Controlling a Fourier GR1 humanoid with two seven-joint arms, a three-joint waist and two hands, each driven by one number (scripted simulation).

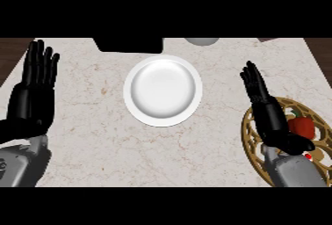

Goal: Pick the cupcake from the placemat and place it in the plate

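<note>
A white plate point(163, 90) lies in the middle of the marble counter with nothing on it. At the right edge a round gold openwork placemat point(254, 154) holds the cupcake point(301, 126), which shows as a small red-and-white spot by my right wrist. My right hand point(266, 110) is open, its fingers straight and pointing away from me, over the placemat's left part, just left of a red fruit. My left hand point(34, 88) rests open at the left edge, fingers up.
A black object point(128, 44) sits at the counter's far edge behind the plate. Next to it a grey round object point(202, 41) is partly cut off. Dark wood point(12, 52) shows past the counter's left and right ends.
</note>
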